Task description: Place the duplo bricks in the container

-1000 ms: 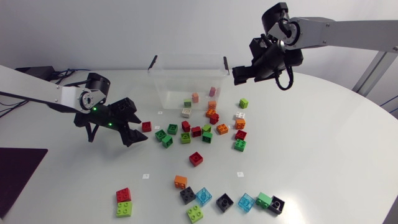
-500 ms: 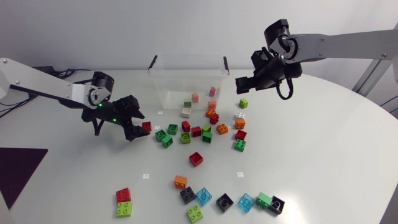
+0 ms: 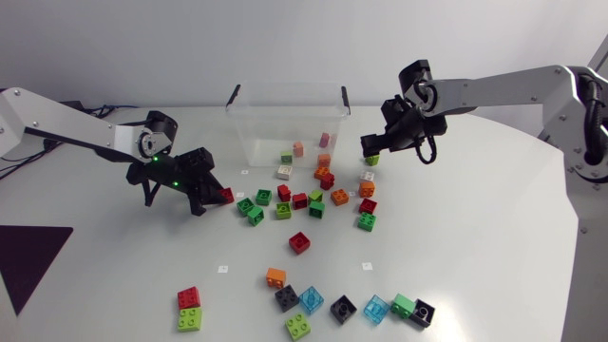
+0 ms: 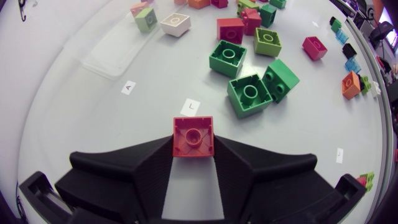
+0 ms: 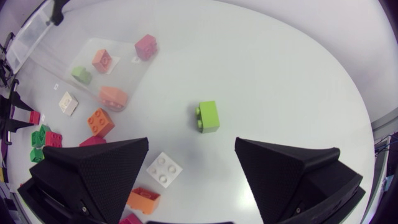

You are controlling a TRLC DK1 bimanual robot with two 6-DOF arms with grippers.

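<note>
Red brick [image 4: 193,136] square-on in left hand [image 4: 193,151]

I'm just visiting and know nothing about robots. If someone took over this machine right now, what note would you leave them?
Left tool: shut on a red brick, low at the table.
Right tool: open, hanging over a lime brick beside the container.
Done: four small bricks lie in the clear container.
Left: the two bricks above, the cluster in front of the container, and the group along the table's near edge.
</note>
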